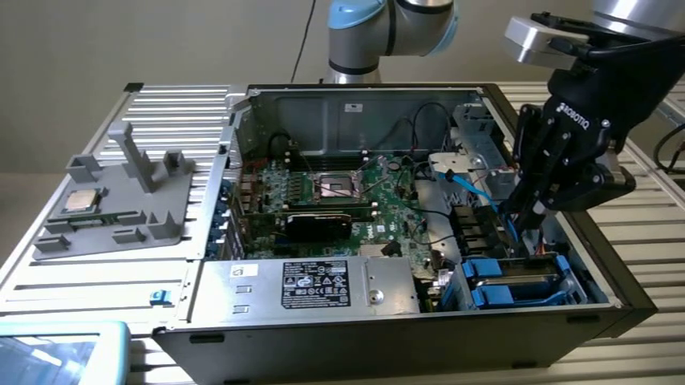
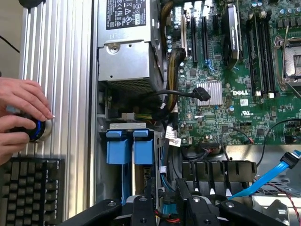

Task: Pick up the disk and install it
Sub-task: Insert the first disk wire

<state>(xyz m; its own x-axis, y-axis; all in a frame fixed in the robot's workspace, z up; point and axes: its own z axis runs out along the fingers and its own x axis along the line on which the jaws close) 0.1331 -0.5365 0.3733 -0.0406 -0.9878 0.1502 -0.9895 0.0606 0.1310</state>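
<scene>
Blue carrier tabs of the disk (image 1: 518, 282) are sitting in the computer case's (image 1: 407, 337) drive bay, below the end effector (image 1: 532, 210). In the wrist view, the disk (image 2: 130, 151) is lying beside the motherboard (image 2: 225, 94); the end effector (image 2: 171, 207) is partly open.

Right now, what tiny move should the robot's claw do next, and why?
Probably stay in place and close the fingers. The disk in its blue frame looks seated in the bay at the case's corner. The gripper hangs just above it, carrying nothing I can see. Loose cables lie close by, so a sideways move might snag them.
</scene>
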